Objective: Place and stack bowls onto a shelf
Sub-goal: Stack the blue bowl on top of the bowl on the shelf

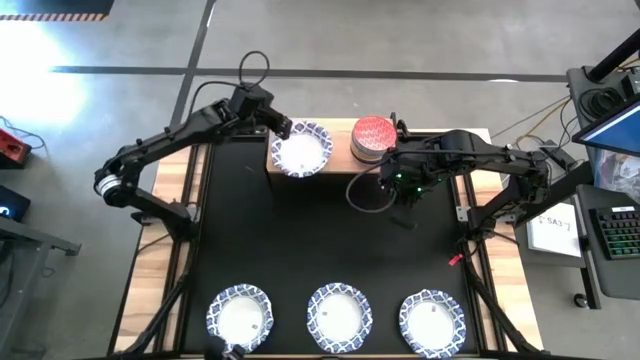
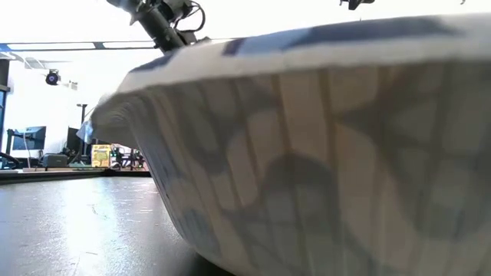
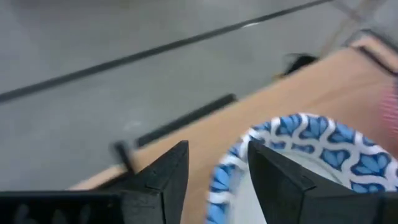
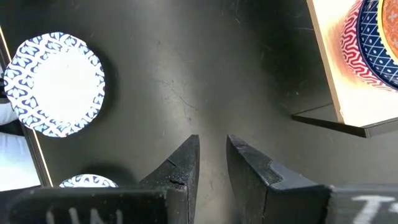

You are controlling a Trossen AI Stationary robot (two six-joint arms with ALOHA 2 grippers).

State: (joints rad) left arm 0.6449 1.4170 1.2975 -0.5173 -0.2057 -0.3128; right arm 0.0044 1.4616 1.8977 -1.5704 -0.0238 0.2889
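The light-wood shelf (image 1: pixel 342 166) stands at the far middle of the black mat. One wide white bowl with a blue-patterned rim (image 1: pixel 302 150) sits on its left half. A stack of smaller bowls with a red one on top (image 1: pixel 372 138) sits on its right half. My left gripper (image 1: pixel 284 128) is open at the white bowl's far left rim (image 3: pixel 225 169), one finger (image 3: pixel 277 177) over the bowl's inside and the other outside. My right gripper (image 1: pixel 402 190) hovers over the mat just near of the shelf's right end, its fingers (image 4: pixel 212 155) narrowly open and holding nothing.
Three more wide white bowls rest in a row on the mat's near edge (image 1: pixel 240 318), (image 1: pixel 338 316), (image 1: pixel 432 320). One of them (image 2: pixel 330 161) fills most of the low view. The middle of the mat (image 1: pixel 320 230) lies bare. A keyboard and paper sit off the table's right side.
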